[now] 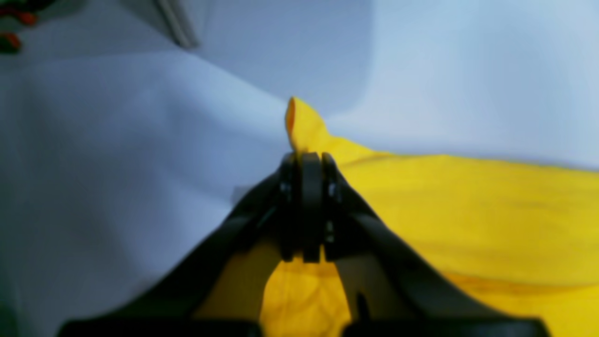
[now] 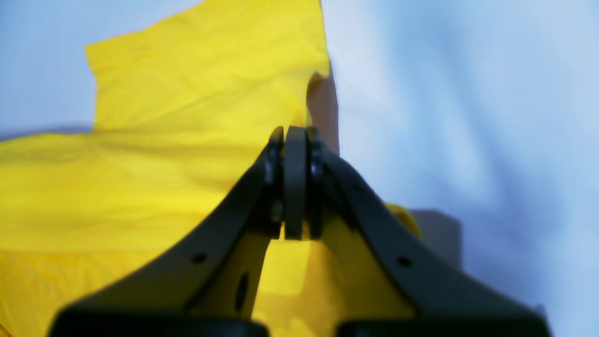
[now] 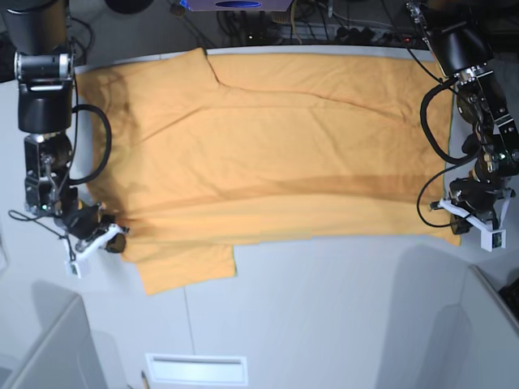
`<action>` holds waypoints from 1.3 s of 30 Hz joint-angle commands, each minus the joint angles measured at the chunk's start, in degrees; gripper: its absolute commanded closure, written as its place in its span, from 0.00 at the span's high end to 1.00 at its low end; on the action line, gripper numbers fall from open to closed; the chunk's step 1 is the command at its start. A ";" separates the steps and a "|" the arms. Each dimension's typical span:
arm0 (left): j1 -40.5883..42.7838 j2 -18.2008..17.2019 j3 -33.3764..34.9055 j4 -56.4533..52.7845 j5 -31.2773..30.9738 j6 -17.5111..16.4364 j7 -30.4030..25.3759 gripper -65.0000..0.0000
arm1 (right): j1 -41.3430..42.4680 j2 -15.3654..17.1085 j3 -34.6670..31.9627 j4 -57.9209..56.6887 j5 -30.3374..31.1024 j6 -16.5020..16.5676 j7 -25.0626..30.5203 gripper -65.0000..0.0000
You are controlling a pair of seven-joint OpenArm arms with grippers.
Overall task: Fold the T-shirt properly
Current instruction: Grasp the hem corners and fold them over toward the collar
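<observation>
Wrist views blurred, bluish; base view sharp, evenly lit.

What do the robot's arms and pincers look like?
Both arms are black and chunky, with looping black cables. White parts sit near the wrists. Each pincer, left and right, is black with flat rounded tips.

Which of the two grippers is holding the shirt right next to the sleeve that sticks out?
The right gripper, on the base view's left. The T-shirt has a sleeve jutting out just beside it, while the left gripper pinches the plain hem corner.
</observation>
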 commanded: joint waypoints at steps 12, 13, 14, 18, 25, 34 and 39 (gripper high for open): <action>3.22 0.59 -2.94 6.71 -0.52 -0.16 -1.08 0.00 | -8.27 0.74 13.21 16.44 0.92 0.20 -7.52 0.00; 3.40 0.94 -3.02 6.80 -0.52 -0.16 -1.08 0.00 | -8.36 0.82 13.21 16.62 1.01 0.29 -8.05 0.00; 3.75 0.94 -3.11 6.80 -0.52 -0.16 -1.08 0.00 | -8.88 0.82 13.91 16.62 1.01 0.38 -8.76 0.00; 6.74 1.03 -3.29 8.03 -0.52 -0.16 -1.17 0.00 | -10.91 0.65 18.66 17.58 1.01 0.64 -12.45 0.00; 10.96 1.12 -3.38 14.54 -0.52 -0.16 -1.17 0.00 | -19.26 0.56 22.79 30.86 1.10 0.73 -16.05 0.00; 11.93 1.56 -3.38 15.15 0.09 -0.16 -0.99 0.00 | -21.98 -1.81 29.03 37.01 1.10 2.23 -23.79 0.00; 14.39 1.64 -3.38 16.38 0.01 -0.16 -0.99 0.00 | -24.45 -4.10 34.39 40.62 1.10 4.25 -28.71 0.00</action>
